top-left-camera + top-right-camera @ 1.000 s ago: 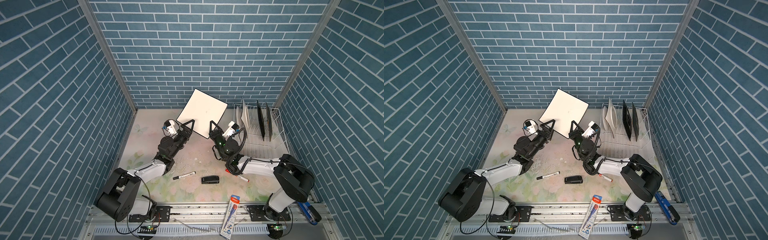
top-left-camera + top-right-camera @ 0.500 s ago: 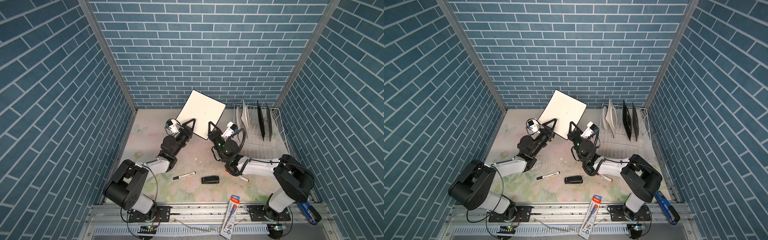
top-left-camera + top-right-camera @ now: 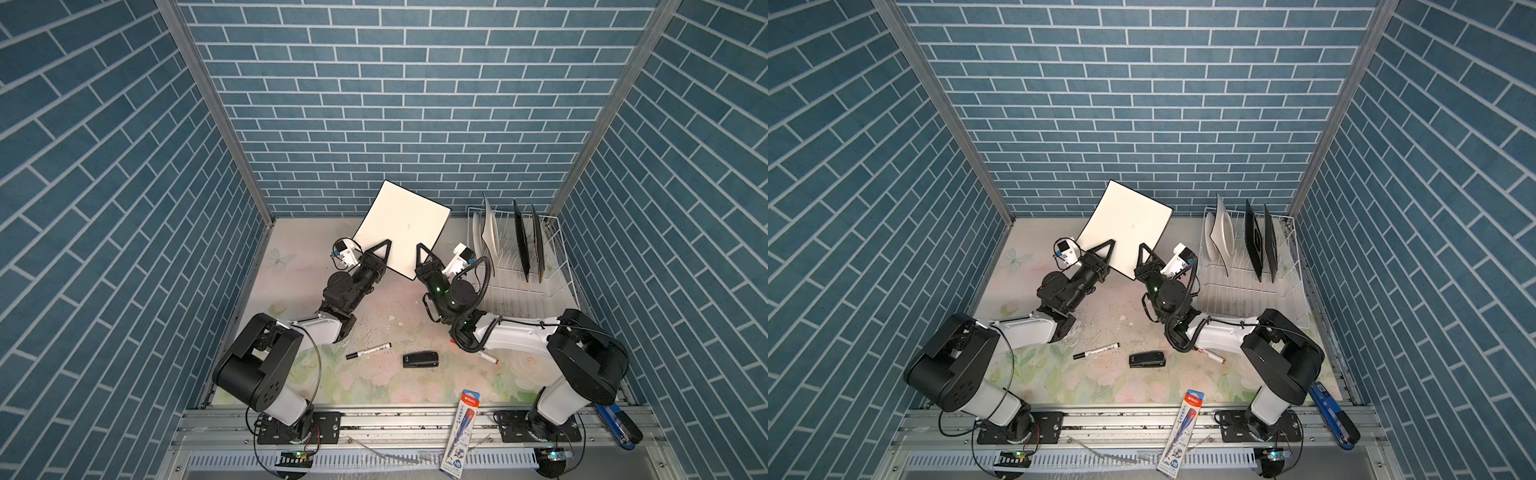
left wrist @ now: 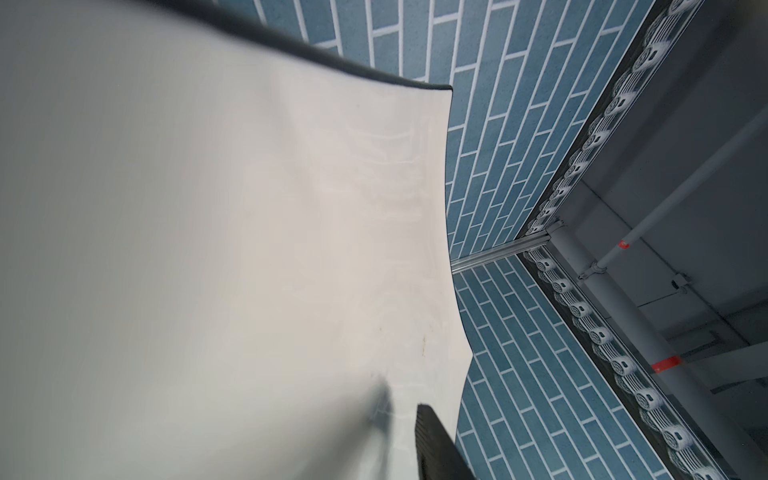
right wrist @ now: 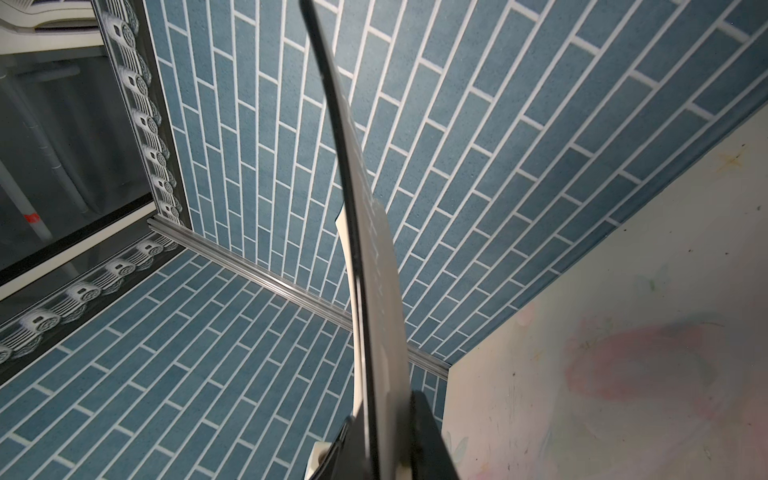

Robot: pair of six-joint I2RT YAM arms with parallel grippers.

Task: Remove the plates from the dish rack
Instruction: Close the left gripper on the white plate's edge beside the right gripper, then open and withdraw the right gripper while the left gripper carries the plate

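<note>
A square white plate [image 3: 402, 227] with a thin black rim is held raised and tilted above the table [image 3: 299, 266], between the two grippers, in both top views. The right gripper [image 3: 423, 257] is seen clamped tight on the plate's lower right edge; in the right wrist view the plate [image 5: 376, 291] is seen edge-on, running straight out from between the two dark fingers [image 5: 428, 432], which are pressed against its faces. The left gripper [image 3: 380, 252] is placed at the plate's lower left edge, one finger lying over the white face in a top view [image 3: 1102, 251]. In the left wrist view the plate's white face [image 4: 208, 249] fills most of the frame and only one dark finger [image 4: 436, 449] is seen, close against the surface; whether the left jaws are fully closed on the plate cannot be told. The dish rack [image 3: 557, 266] is set at the far right of the table, just beside the right arm. Four more plates are stood upright in it: two white ones [image 3: 488, 226] at its left end and two black ones [image 3: 527, 241] further right, all well apart from both grippers. A marker [image 3: 369, 350] and a small black object [image 3: 420, 359] are noted lying on the table nearer the front.
</note>
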